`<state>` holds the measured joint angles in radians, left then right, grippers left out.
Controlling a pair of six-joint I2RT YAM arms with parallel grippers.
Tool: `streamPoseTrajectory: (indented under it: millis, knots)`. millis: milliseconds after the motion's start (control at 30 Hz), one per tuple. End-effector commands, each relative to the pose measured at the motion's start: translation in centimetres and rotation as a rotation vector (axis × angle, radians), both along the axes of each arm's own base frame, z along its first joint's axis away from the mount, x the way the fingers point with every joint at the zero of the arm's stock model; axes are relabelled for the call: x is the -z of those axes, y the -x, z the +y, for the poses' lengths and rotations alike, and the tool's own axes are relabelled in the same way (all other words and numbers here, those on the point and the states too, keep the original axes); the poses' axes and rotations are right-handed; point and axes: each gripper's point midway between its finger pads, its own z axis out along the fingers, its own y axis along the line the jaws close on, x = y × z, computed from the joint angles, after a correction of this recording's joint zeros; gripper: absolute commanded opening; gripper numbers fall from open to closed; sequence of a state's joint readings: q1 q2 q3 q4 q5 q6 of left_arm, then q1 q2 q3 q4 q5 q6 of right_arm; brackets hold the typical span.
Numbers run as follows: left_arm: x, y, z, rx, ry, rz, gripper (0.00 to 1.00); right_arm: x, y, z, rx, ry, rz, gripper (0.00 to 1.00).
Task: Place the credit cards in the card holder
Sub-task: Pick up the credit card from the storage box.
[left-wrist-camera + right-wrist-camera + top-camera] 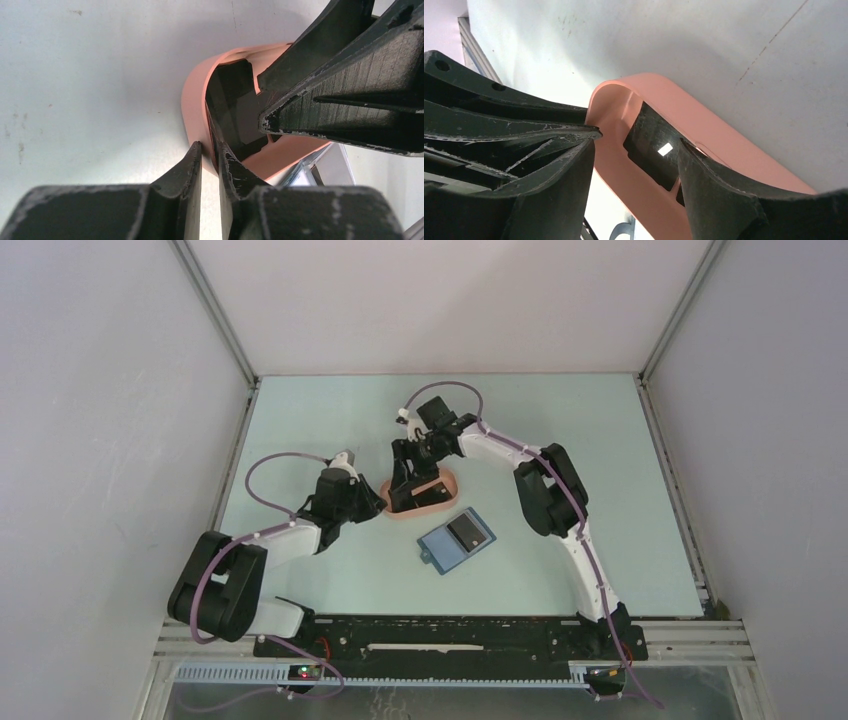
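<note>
black card in pink tray, sitting between tips of wide-spread right pincer. left pincer narrow, nipping tray rim. pale green table, white walls.

One pink tray, one blue card holder, more than one black card.

One finger of the right pincer covers the end of the black card nearest that finger. From above, the right pincer hides part of the inside of the pink tray. Whether the left pincer really pinches the tray wall between its tips is unclear.
</note>
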<state>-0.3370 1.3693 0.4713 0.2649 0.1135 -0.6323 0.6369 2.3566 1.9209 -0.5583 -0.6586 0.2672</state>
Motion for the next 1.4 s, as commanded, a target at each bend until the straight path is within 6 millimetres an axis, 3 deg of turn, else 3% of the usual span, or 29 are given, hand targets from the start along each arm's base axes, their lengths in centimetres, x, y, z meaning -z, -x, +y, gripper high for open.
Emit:
streamPoseTrajectory:
  millis: [0,333,533,833,933,1233,1367]
  knots:
    - [-1.2,-0.4,-1.0,0.020,0.051,-0.020,0.04,-0.6,-1.2,-0.7,0.058,0.066,-0.093,0.71]
    - [-1.8,-0.1,-0.9,-0.010,0.097,-0.054,0.00,1.6,-1.7,-1.3,0.166,0.162,-0.126,0.72]
    - [-1.6,0.2,-1.3,0.005,0.112,-0.051,0.00,2.7,-1.1,-0.9,0.179,0.133,-0.056,0.72]
    - [-1.3,0.5,-0.7,-0.023,0.104,-0.052,0.00,-0.3,-3.0,-2.5,0.204,0.168,-0.217,0.71]
    - [-1.4,0.5,-0.5,-0.036,0.104,-0.058,0.00,-0.5,-3.1,-3.0,0.212,0.174,-0.236,0.70]
    - [-1.9,0.8,-1.5,-0.013,0.140,-0.085,0.00,3.0,-0.6,-0.8,0.154,0.106,-0.058,0.66]
    - [-2.0,1.1,-2.0,-0.003,0.152,-0.097,0.00,3.5,0.4,0.0,0.133,0.073,0.001,0.64]
